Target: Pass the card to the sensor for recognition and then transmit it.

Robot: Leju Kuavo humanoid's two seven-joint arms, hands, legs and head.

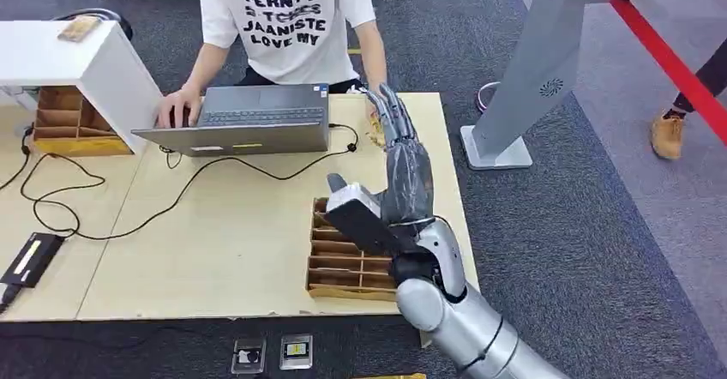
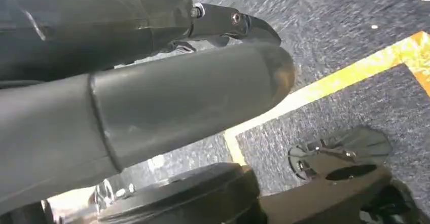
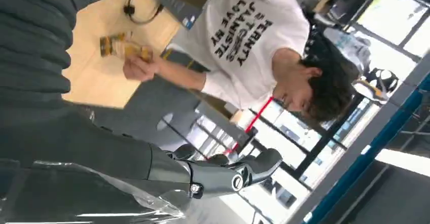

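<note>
Glossy dark right hand (image 1: 396, 152) above ribbed cardboard organizer (image 1: 343, 263)

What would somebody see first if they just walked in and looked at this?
First the robot's right hand, raised over the right side of the tan table with its fingers pointing up towards a person in a white printed T-shirt. That person sits at the far side, one hand on a black mouse beside a grey laptop. A brown divided tray lies on the table beneath the raised arm, and a grey kiosk stand rises from the carpet to the right.
</note>
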